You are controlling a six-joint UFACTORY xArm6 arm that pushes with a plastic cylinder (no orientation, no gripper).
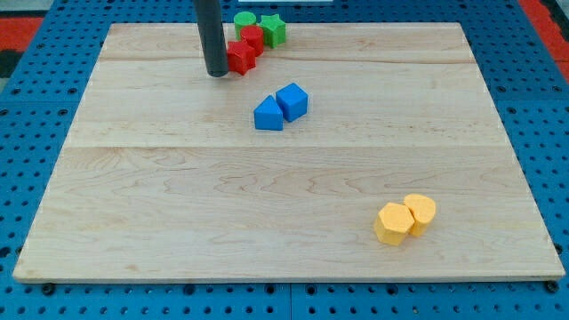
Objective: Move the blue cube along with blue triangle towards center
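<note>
The blue cube [292, 100] and the blue triangle [268, 115] sit touching each other on the wooden board [178, 204], a little above and left of its middle. The cube is to the upper right of the triangle. My tip [217, 74] stands near the view's top, up and to the left of the blue pair and apart from them. It is right beside a red block [239, 58], on that block's left.
A second red block [252, 39], a green cylinder [244, 20] and a green star-like block [273, 30] cluster at the board's top edge. Two yellow blocks [392, 223] [420, 212] sit touching at the lower right. Blue pegboard surrounds the board.
</note>
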